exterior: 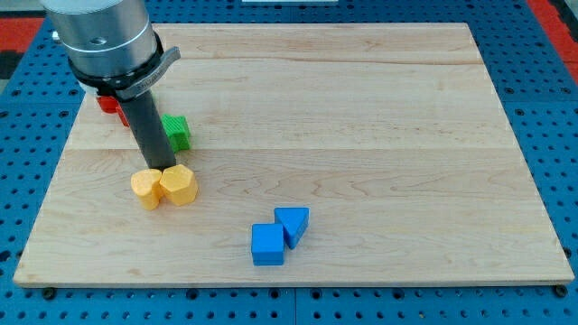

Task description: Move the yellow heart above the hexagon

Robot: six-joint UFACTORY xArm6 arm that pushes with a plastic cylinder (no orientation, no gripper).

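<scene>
A pale wooden board (361,135) lies on a blue pegboard bench and fills most of the view. The yellow heart (179,185) sits in the left half of the board, a little nearer than the middle, and it touches the yellow hexagon (145,189) on its right, so the two stand side by side in one row. My tip (163,168) comes down just behind them, at the far edge of the seam where they meet, touching or nearly touching the heart's far right shoulder; the rod has no fingers to spread or close, so there is nothing to report there beyond the bare end resting at board height. Just beyond, to the right of the rod, a green block (177,132) stands apart from the yellow pair, and a red block (110,102) shows at the far left, mostly hidden behind the arm's housing. Well apart, toward the near middle, a blue cube (267,244) and a blue triangle (293,223) touch each other. I judge the task to be midway: the heart is beside the hexagon, not yet on its far side. The next move calls for bringing the tip round to the heart's near left side, then pushing it farther and rightward without knocking the hexagon or the green block.
</scene>
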